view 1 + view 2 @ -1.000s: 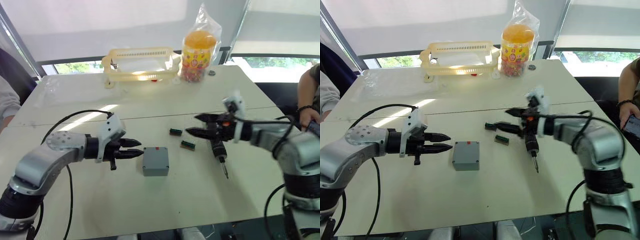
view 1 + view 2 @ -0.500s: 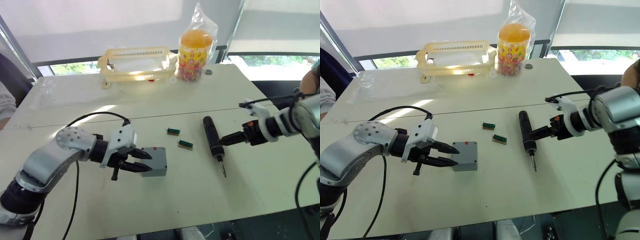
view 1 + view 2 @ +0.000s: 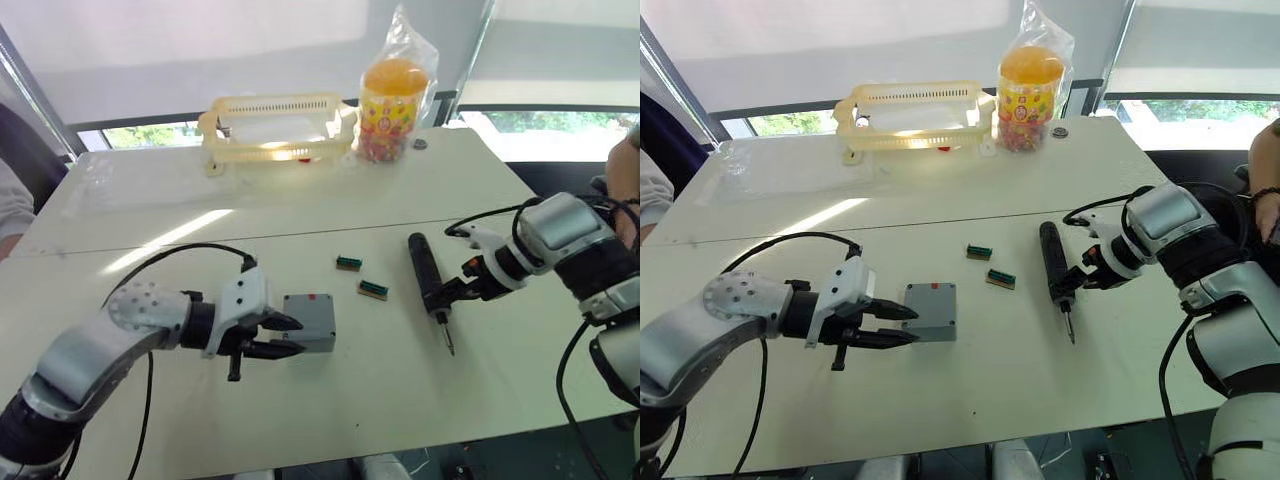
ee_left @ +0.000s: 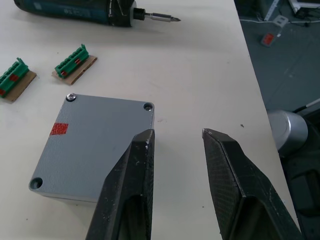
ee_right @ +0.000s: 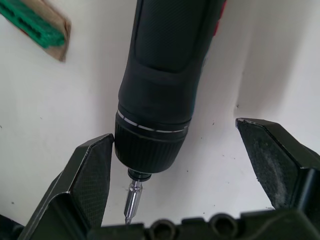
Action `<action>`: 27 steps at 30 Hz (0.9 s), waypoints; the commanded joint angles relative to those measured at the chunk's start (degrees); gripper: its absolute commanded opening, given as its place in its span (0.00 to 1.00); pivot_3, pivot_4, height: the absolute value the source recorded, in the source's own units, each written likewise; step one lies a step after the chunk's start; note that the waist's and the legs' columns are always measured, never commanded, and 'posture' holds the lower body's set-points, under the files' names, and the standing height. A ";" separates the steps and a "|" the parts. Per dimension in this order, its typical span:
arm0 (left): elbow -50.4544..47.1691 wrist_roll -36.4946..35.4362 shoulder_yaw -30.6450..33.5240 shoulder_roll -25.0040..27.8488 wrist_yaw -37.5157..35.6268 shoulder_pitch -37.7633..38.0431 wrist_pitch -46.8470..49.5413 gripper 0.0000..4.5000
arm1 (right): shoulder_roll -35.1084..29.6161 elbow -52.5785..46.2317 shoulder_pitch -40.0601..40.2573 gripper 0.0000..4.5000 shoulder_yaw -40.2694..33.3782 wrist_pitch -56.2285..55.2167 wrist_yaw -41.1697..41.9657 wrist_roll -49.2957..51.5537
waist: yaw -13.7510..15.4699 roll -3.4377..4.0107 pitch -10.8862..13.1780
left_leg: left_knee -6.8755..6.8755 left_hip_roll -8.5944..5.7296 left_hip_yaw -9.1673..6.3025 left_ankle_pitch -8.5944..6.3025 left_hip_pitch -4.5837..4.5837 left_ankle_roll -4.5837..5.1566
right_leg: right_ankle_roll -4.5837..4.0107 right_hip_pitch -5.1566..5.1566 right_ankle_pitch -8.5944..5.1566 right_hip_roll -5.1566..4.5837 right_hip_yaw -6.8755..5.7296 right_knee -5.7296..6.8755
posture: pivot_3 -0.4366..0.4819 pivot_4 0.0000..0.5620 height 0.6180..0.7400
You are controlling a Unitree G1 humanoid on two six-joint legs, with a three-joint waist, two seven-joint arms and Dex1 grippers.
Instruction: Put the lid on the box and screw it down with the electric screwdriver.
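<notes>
The grey-blue box point(image 3: 312, 320) sits mid-table. The lid point(image 4: 95, 142) lies flat on top of it, with holes at its corners and a red mark. My left gripper point(image 3: 298, 335) is partly open at the box's near left side. In the left wrist view one finger point(image 4: 135, 170) overlaps the lid's corner and the other stands off the box. The electric screwdriver point(image 3: 424, 268) lies on the table to the right, bit toward me. My right gripper point(image 5: 175, 131) is open and straddles the screwdriver's collar, one finger point(image 5: 92, 170) touching it.
Two small green blocks point(image 3: 349, 263) point(image 3: 373, 290) lie between box and screwdriver. A yellow basket point(image 3: 275, 125) and a bagged candy jar point(image 3: 394, 100) stand at the far edge. A person's arm point(image 3: 625, 165) is at the right edge and a sleeve point(image 3: 12, 200) at the left.
My right gripper let go of the screwdriver, which now lies on the table, drew away right, then came back to straddle its front end. My left gripper reached the box and stays there.
</notes>
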 commanded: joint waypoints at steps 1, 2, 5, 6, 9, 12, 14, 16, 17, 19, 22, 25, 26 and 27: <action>-3.47 -1.73 2.79 0.75 1.47 0.70 0.97 0.34 | 0.82 1.57 -1.75 0.95 2.20 -1.86 2.08 -2.59 | 0.00 -0.01 -0.01 | 0.00 0.00 0.00 0.00 0.00 0.00 | 0.00 0.00 0.00 0.00 0.00 0.00 | 0.48 0.27 1.00; -3.86 -1.82 3.00 0.90 1.78 1.11 1.14 0.34 | 1.40 2.15 -1.83 0.95 2.87 -2.55 2.36 -3.44 | -0.04 -0.02 -0.01 | 0.00 0.00 0.00 0.00 0.01 0.00 | 0.00 0.01 0.00 0.00 0.00 0.00 | 0.48 0.27 1.00; -4.02 -1.87 3.31 1.35 2.22 1.68 1.07 0.34 | 3.94 4.52 -2.01 0.77 3.31 -3.93 1.92 -5.98 | -0.15 -0.08 -0.05 | 0.01 0.00 0.00 0.00 0.05 0.00 | 0.00 0.04 0.00 0.01 0.00 0.00 | 0.48 0.27 1.00; -3.91 -1.90 3.29 1.39 2.26 1.58 1.04 0.34 | 4.46 4.93 -1.92 0.66 3.57 -4.46 2.31 -6.64 | -0.16 -0.09 -0.06 | 0.02 0.01 0.00 0.00 0.05 0.00 | 0.00 0.05 0.00 0.01 0.00 0.00 | 0.48 0.27 1.00; -3.31 -1.67 2.83 1.46 2.18 0.84 0.82 0.34 | 4.88 4.44 -0.68 0.39 3.82 -4.87 2.62 -8.28 | -0.16 -0.14 -0.10 | 0.03 0.01 0.00 0.00 0.10 0.00 | -0.01 0.09 0.00 0.02 0.00 0.00 | 0.48 0.27 1.00; -1.95 -1.03 2.85 1.97 1.19 0.51 -0.10 0.34 | 3.52 2.12 1.51 0.39 1.51 -2.04 1.71 -8.00 | -0.04 -0.22 -0.15 | 0.03 0.01 -0.02 0.00 0.10 0.00 | -0.01 0.12 0.00 0.02 -0.03 0.01 | 0.48 0.27 1.00; -0.52 -0.69 3.07 2.34 0.57 0.02 -0.58 0.34 | 3.34 2.03 2.51 0.39 -4.10 0.61 -1.07 -7.75 | 0.01 -0.24 -0.16 | 0.03 0.01 -0.05 0.00 0.10 0.00 | -0.01 0.13 0.00 0.02 -0.05 0.00 | 0.48 0.27 1.00; 1.23 -0.83 3.68 2.57 0.20 -0.27 -1.00 0.34 | 4.20 1.31 3.85 0.39 -13.42 4.21 -5.94 -8.16 | 0.16 -0.24 -0.16 | 0.03 0.00 -0.05 0.00 0.09 0.00 | -0.01 0.14 0.00 0.01 -0.06 0.00 | 0.48 0.27 1.00; 2.00 -0.87 4.17 2.80 -0.19 0.03 -1.47 0.34 | 5.11 0.43 4.60 0.39 -17.64 6.13 -8.47 -8.64 | 0.13 -0.23 -0.15 | 0.05 0.00 -0.05 0.00 0.08 0.00 | -0.01 0.14 0.00 0.00 -0.06 0.00 | 0.48 0.27 1.00; 3.61 -0.75 4.93 3.02 -0.86 0.35 -2.25 0.34 | 6.19 -2.95 6.71 0.39 -24.82 8.17 -12.51 -8.54 | 0.09 -0.23 -0.15 | 0.06 -0.01 -0.04 0.00 0.07 -0.01 | -0.01 0.14 0.00 -0.01 -0.04 0.00 | 0.48 0.27 1.00; 9.39 -1.47 5.09 1.49 -0.75 -2.18 -1.26 0.34 | 11.24 -26.80 14.47 0.39 -45.82 8.42 -22.00 -9.47 | 0.25 -0.16 -0.10 | 0.03 -0.01 -0.06 0.00 0.04 0.00 | 0.00 0.11 0.01 0.00 -0.06 0.02 | 0.48 0.27 1.00; 13.75 -0.40 4.47 0.54 -1.30 -2.99 -2.43 0.34 | 20.36 -44.79 19.05 0.39 -53.89 8.42 -30.23 -11.16 | -0.35 0.14 0.00 | -0.05 -0.01 -0.04 0.00 -0.03 0.00 | 0.01 -0.09 0.01 0.03 -0.01 0.12 | 0.48 0.27 1.00; 15.01 -0.44 4.00 -1.14 -0.30 -3.72 -2.34 0.34 | 21.81 -51.79 22.22 0.39 -52.45 4.51 -33.69 -12.99 | -0.43 0.14 -0.02 | -0.08 -0.01 -0.04 0.00 -0.02 0.00 | 0.01 -0.12 0.01 0.04 -0.01 0.14 | 0.48 0.27 1.00; 15.94 -0.20 3.53 -2.49 0.41 -4.24 -2.56 0.34 | 21.96 -57.29 25.23 0.39 -49.95 0.36 -36.84 -15.15 | -0.08 0.17 -0.06 | -0.12 0.01 -0.10 0.00 -0.02 -0.01 | 0.01 -0.12 0.01 0.06 -0.04 0.16 | 0.48 0.27 1.00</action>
